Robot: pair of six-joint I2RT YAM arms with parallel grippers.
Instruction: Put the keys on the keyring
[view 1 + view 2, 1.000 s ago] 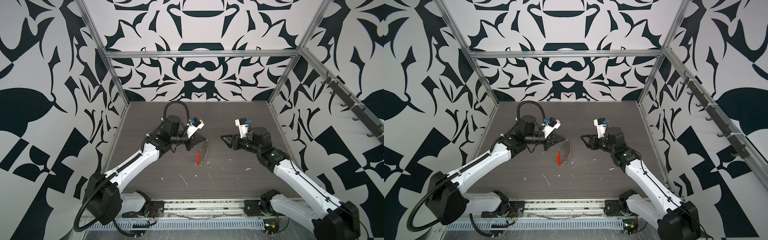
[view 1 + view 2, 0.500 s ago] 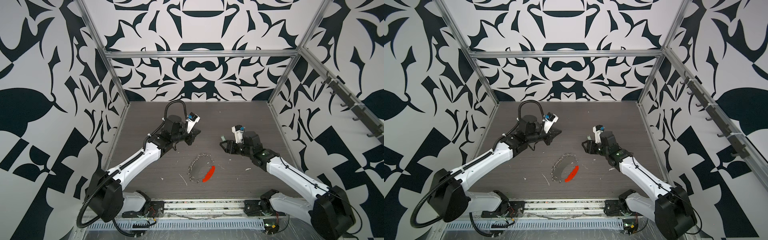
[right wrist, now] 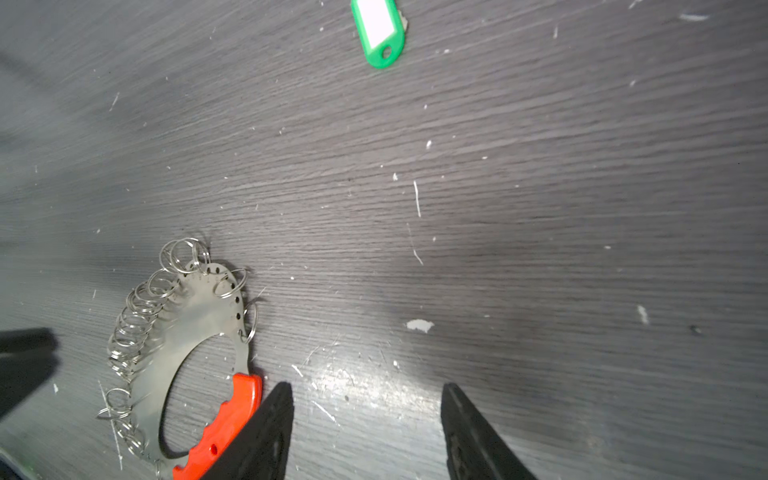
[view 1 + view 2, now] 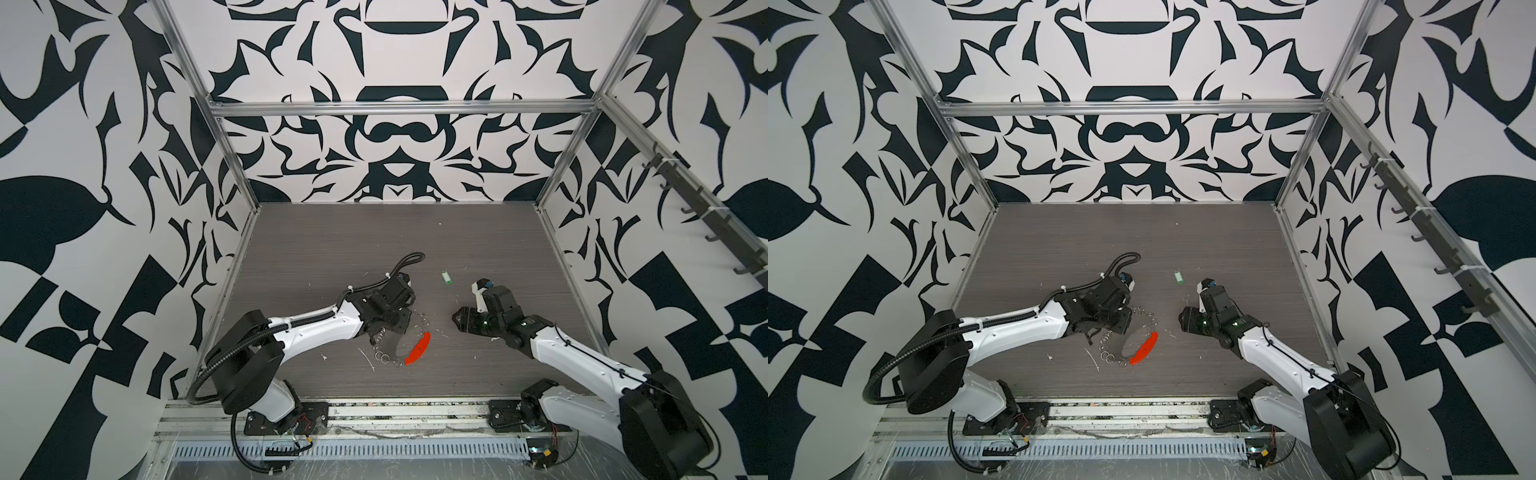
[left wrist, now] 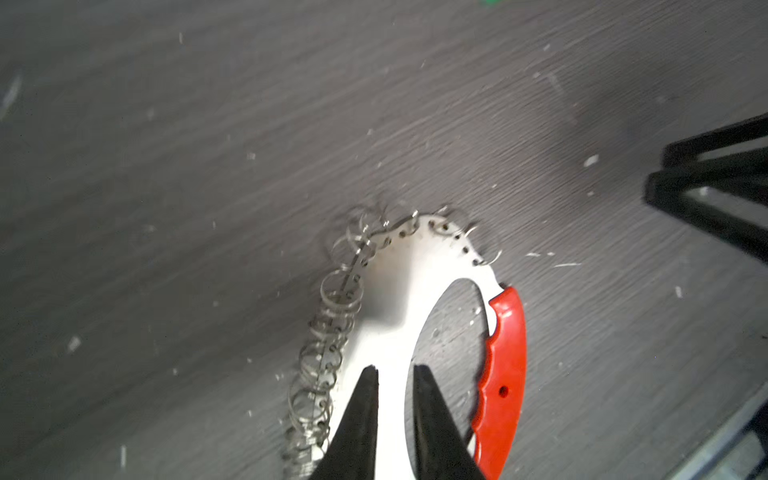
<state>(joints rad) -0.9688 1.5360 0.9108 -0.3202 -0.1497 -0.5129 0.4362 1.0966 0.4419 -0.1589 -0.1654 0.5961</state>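
Grasp step, I'd judge: L gripper (image 5: 395,372) barely apart over the flat-lying keyring (image 5: 399,266); R gripper (image 3: 368,390) wide apart, empty. Key tag (image 4: 446,277) lies loose at keyring's 1 o'clock in a top view. Next, R must pinch it w/o sliding it.

Black-and-white patterned walls (image 4: 395,50) around a dark woodgrain tabletop (image 4: 374,241) (aluminium-framed)

— What is the surface?
— A dark grey wood-grain counter (image 4: 374,241), littered with small white scraps (image 3: 419,325).
— And around the counter?
— Black-and-white patterned wall panels (image 4: 395,50) stand on three sides of it, held in a silver aluminium frame (image 4: 399,109). A rail of dark hooks (image 4: 692,189) runs along the wall to its right. A white slotted cable duct (image 4: 353,449) lies in front of its near edge.
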